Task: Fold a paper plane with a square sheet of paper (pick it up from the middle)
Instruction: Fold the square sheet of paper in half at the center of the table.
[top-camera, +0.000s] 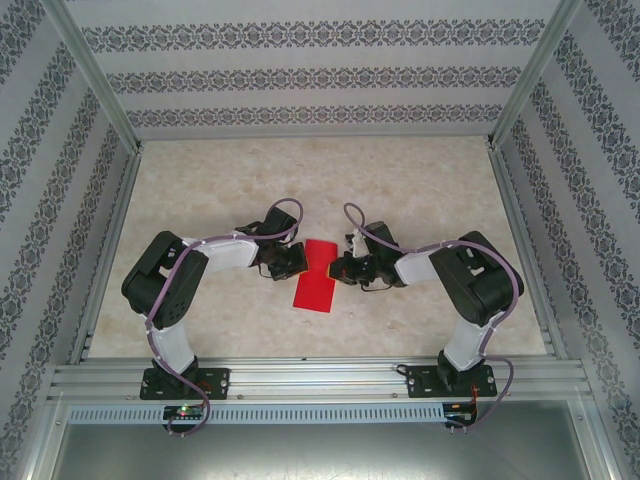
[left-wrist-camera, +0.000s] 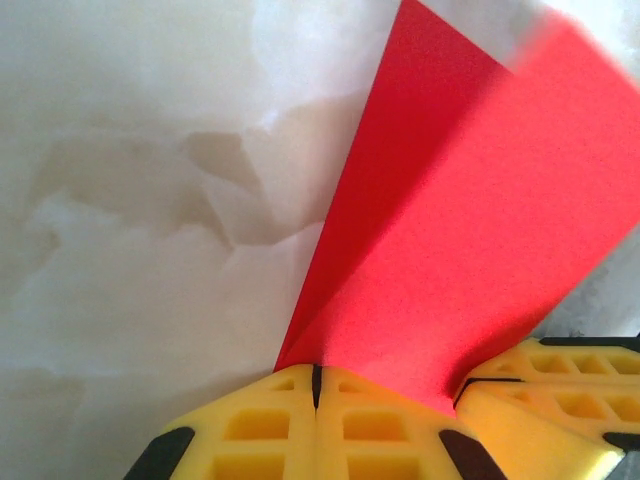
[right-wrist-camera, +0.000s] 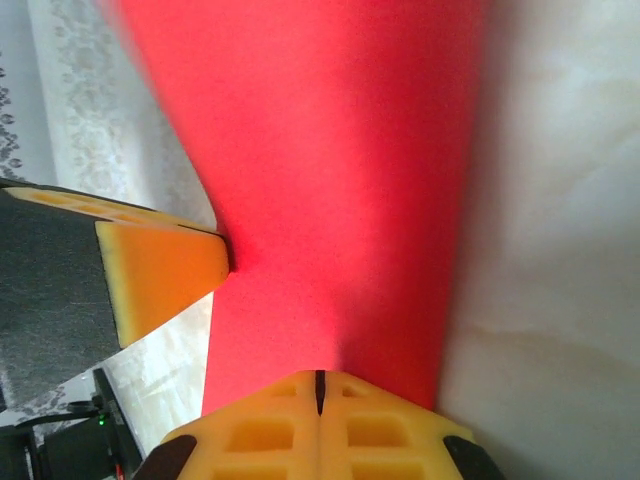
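Operator: Paper first. Where is it, and who holds it?

Observer: From the near side, the 2 arms bend inward from their bases, and the sheet of paper (top-camera: 313, 290) is between them, over the middle of the table (top-camera: 200, 190). The left gripper (left-wrist-camera: 316, 372) has its 2 yellow fingers pressed together on the middle of 1 long edge. The right gripper (right-wrist-camera: 319, 378) is clamped in the same way on the opposite edge.

Operator: Is the sheet flat?

Observer: No. In the left wrist view I see 2 red surfaces that meet along a line, so I judge it is doubled or bent there. I cannot tell whether it touches the table.

Operator: So how to do this step well?

Observer: I think the step in hand is making a crease. Both grips should be firm, and the left gripper should hold still while the right one moves slowly, so that the thin paper does not tear or slip out. The edges must meet exactly before any pressing, because a crooked fold will spoil the plane. Beyond the paper the table runs on to the patterned walls (top-camera: 320, 80), so I would lay the fold down on that side.
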